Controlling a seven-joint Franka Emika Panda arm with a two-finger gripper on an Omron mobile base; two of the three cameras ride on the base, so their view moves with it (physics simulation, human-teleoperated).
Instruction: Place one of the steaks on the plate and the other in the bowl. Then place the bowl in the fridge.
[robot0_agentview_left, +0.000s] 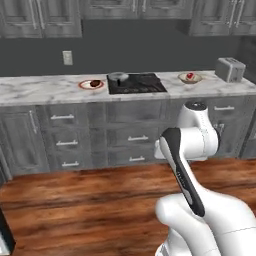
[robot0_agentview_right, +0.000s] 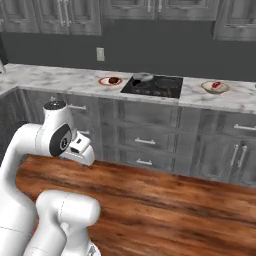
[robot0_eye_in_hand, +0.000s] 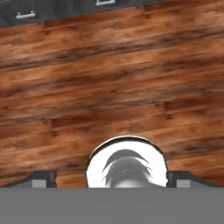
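We count two steaks on the marble-patterned desk (robot0_agentview_left: 45, 89): a dark brown steak (robot0_agentview_left: 94, 83) lying on the round white plate (robot0_agentview_left: 85, 86) with the broad orange-red rim, and a bright red steak (robot0_agentview_left: 190, 76) sitting in the shallow tan bowl (robot0_agentview_left: 196, 79). One plate, one bowl, well apart, with a flat black cooktop (robot0_agentview_left: 142, 84) between them. A single round silver pan (robot0_agentview_left: 118, 77) rests on the cooktop's back left corner, just beside the plate. Farther right than the bowl stands one boxy silver toaster (robot0_agentview_left: 230, 69), near the desk's end.

From the right base view we see the same row: plate (robot0_agentview_right: 104, 82) with its dark steak (robot0_agentview_right: 114, 80), pan (robot0_agentview_right: 142, 77), cooktop (robot0_agentview_right: 159, 87), and the bowl (robot0_agentview_right: 221, 90) with the red steak (robot0_agentview_right: 216, 85).

The desk's front edge runs straight and pale above grey wood-grain drawers (robot0_agentview_left: 66, 142) with short metal bar handles; matching upper cabinets (robot0_agentview_left: 40, 17) hang over a dark grey wall with one pale outlet plate (robot0_agentview_left: 67, 57).

Between us and the cabinets lies a broad stretch of glossy brown plank floor (robot0_agentview_left: 85, 200), bare and open. The glossy white arm (robot0_agentview_left: 200, 135) stands folded low over this floor, well back from the desk. In the hand view, our pincer (robot0_eye_in_hand: 112, 178) points down at the planks, its two dark fingertips (robot0_eye_in_hand: 43, 179) spread wide at opposite edges, holding nothing.
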